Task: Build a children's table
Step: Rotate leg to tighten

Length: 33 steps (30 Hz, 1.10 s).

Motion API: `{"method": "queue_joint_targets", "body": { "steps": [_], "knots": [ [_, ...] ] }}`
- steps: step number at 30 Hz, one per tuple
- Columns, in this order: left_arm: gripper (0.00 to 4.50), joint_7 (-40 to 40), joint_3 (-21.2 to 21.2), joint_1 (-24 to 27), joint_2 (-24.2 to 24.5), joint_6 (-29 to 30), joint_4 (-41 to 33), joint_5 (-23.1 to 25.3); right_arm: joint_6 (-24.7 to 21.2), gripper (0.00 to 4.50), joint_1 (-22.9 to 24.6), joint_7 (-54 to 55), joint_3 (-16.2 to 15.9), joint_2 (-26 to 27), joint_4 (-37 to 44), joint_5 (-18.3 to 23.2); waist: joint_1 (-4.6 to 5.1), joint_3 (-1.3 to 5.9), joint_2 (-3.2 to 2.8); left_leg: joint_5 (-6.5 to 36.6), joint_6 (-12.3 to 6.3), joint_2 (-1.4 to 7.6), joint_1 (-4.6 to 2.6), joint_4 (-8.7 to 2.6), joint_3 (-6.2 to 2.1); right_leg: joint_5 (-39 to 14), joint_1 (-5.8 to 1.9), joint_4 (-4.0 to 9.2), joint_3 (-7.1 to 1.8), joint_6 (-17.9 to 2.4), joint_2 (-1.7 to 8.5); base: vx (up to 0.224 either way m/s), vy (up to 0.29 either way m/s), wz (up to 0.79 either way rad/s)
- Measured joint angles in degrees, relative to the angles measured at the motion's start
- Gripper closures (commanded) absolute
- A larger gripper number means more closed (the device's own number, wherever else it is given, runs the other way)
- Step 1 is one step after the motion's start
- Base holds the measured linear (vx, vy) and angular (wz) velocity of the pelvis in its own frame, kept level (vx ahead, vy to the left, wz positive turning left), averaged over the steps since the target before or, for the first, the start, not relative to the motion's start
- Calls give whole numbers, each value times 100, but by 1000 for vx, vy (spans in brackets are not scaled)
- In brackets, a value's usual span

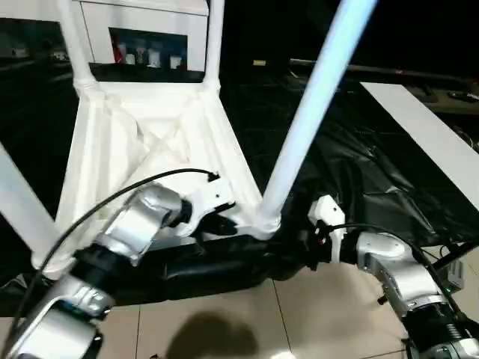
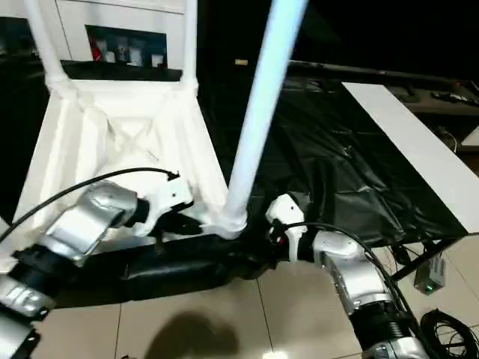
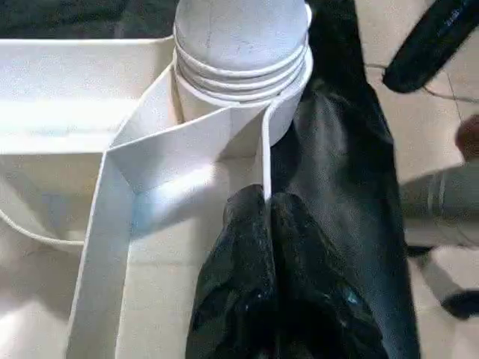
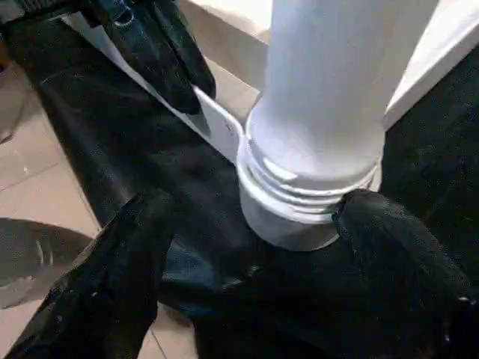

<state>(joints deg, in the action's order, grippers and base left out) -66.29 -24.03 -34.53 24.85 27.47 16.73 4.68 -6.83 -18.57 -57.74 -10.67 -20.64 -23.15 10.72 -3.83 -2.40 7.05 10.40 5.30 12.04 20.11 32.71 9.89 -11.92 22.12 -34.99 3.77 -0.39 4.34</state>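
Table (image 1: 150,142) lies upside down on the black sheet (image 1: 359,172), legs up. Light, stiff, slick plastic: hold by the rim. Left gripper (image 3: 266,224) pinches the rim; right gripper (image 4: 254,247) spread round the near leg (image 1: 314,105).

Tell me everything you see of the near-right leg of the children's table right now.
The near-right leg is a long, round, pale-blue-white plastic tube, rising tilted from the corner socket of the upturned white tabletop. Ribbed rings circle its base where it sits in the socket. The right gripper straddles that base, open, one finger against the socket. The left gripper pinches the tabletop's rim beside it.
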Motion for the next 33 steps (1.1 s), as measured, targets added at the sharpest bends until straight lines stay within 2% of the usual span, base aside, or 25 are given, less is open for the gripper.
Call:
{"method": "queue_joint_targets", "body": {
  "steps": [8, 12, 19, 20, 22, 24, 27, 28, 29, 33],
  "knots": [
    [450, -200, -60, 157, 198, 170, -376, -63, 140, 76, -150, 241, -81, 211, -89, -167, -11, 0, 1, 0, 1, -1, 2, 0, 0, -1, 1, -2, 0, 2, 0, 0, 0, 0],
    [450, -235, -70, 240, 198, 266, -525, -83, 233, 76, -212, 263, -94, 281, -204, -183, -52, 1, 2, 0, 0, -1, 4, 0, 1, -2, 1, -1, 0, 2, 1, 0, 0, 0],
    [450, -236, -76, 240, 191, 317, -534, -85, 275, 76, -371, 226, -98, 389, -357, -191, -72, 2, 5, 0, 1, -1, 0, 0, 2, -2, 1, -5, -1, 2, 1, 0, 0, 0],
    [450, -236, -78, 240, 190, 317, -536, -88, 286, 90, -372, 225, -98, 389, -362, -190, -77, 2, 5, 0, 1, -1, 0, 0, 2, -3, 1, -5, -1, 3, 1, 0, 0, 0],
    [450, -234, -82, 245, 190, 324, -551, -94, 316, 90, -371, 213, -104, 389, -399, -189, -82, 2, 6, 0, 1, -1, 1, 0, 4, -3, 1, -5, -1, 3, 1, 0, 0, 0],
    [450, -221, -82, 248, 190, 332, -558, -92, 320, 119, -371, 201, -106, 389, -399, -189, -83, 2, 7, 0, 1, -1, 0, 0, 4, -3, 1, -6, -1, 3, 1, 0, 0, 0],
    [450, -201, -82, 258, 192, 334, -571, -91, 324, 129, -371, 128, -106, 400, -408, -188, -85, 2, 8, -1, 1, -1, -1, 1, 4, -2, 1, -8, -2, 3, 1, 0, 0, 0],
    [450, -201, -82, 262, 192, 334, -574, -91, 324, 158, -371, 122, -105, 400, -409, -188, -85, 2, 8, -1, 1, -1, -1, 1, 4, -2, 1, -8, -2, 3, 1, 0, 0, 0],
    [450, -201, -82, 265, 193, 334, -578, -91, 324, 167, -371, 120, -105, 400, -410, -188, -86, 2, 8, -1, 1, -1, -1, 1, 4, -2, 1, -9, -2, 3, 1, 0, 0, 0],
    [450, -171, -77, 286, 169, 349, -611, -95, 324, 183, -371, 112, -104, 400, -415, -181, -88, 2, 9, -1, 1, -1, -1, 1, 5, -2, 1, -9, -2, 3, 1, 0, 0, 0]
  ]
}}
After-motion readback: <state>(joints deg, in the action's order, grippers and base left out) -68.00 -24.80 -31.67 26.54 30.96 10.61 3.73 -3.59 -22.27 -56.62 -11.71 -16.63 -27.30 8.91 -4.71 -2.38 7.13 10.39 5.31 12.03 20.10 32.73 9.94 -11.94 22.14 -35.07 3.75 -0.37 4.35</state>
